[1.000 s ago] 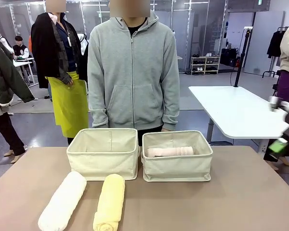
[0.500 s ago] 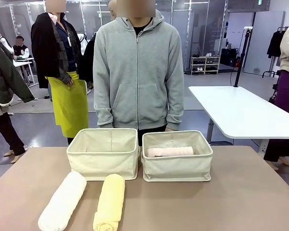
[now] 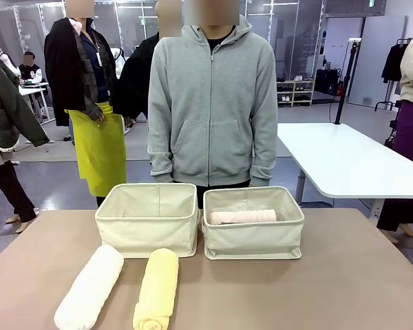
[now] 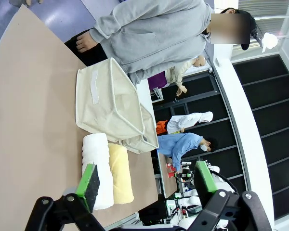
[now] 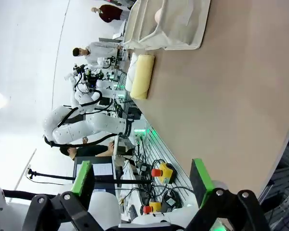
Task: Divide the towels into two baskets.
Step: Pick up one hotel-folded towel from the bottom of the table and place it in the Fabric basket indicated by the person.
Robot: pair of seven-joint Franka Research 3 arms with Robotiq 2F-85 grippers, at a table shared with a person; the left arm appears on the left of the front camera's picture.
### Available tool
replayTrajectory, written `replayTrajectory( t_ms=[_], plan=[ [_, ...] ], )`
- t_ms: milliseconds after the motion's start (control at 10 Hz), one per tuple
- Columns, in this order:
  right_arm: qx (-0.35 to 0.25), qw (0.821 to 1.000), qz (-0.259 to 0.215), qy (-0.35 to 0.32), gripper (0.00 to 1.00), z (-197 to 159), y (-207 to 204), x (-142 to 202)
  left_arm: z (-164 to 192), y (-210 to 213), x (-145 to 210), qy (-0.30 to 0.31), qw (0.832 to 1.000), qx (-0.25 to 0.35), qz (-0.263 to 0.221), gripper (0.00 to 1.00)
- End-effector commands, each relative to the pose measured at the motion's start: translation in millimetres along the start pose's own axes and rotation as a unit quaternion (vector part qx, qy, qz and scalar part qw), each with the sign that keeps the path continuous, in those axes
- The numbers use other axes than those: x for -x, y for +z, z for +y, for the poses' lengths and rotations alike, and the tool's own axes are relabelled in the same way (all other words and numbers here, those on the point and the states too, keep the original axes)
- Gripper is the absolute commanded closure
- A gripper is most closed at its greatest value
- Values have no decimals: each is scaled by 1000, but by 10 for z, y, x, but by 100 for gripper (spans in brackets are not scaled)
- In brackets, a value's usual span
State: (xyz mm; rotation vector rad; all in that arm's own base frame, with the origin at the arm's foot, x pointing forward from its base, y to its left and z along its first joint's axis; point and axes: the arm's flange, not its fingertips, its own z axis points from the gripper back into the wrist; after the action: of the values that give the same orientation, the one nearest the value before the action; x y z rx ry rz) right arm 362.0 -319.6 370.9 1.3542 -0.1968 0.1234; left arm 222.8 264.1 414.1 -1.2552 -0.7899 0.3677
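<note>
A white towel (image 3: 89, 287) and a pale yellow towel (image 3: 157, 289) lie side by side on the near left of the table. Behind them stand two cream baskets: the left one (image 3: 148, 234) shows nothing inside, and the right one (image 3: 253, 240) holds a pale pink towel (image 3: 242, 216). The dark grey towel is hidden. My left gripper (image 4: 148, 178) is open in the air above the table's left side, with the white towel (image 4: 97, 154), yellow towel (image 4: 120, 173) and a basket (image 4: 106, 106) beyond it. My right gripper (image 5: 140, 177) is open off the table's right side, facing the yellow towel (image 5: 142, 77).
A person in a grey hoodie (image 3: 212, 103) stands at the far edge behind the baskets, hands down. Other people stand farther back. A white table (image 3: 344, 158) is off to the right. The brown tabletop (image 3: 330, 275) spreads bare at near right.
The person in the grey hoodie has stepped to the right. A blurred gripper at the front view's right edge has gone out of view. Towels and baskets have not moved.
</note>
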Motion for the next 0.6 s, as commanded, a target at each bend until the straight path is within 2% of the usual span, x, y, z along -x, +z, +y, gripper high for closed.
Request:
replayTrajectory(
  t_ms=[0,500],
  plan=[
    [3,1000,16,8,0,73,-127,-118,-25,34,5,-4,1000,6,0,0],
    [3,1000,16,8,0,73,-127,-118,-25,34,5,-4,1000,6,0,0]
  ],
)
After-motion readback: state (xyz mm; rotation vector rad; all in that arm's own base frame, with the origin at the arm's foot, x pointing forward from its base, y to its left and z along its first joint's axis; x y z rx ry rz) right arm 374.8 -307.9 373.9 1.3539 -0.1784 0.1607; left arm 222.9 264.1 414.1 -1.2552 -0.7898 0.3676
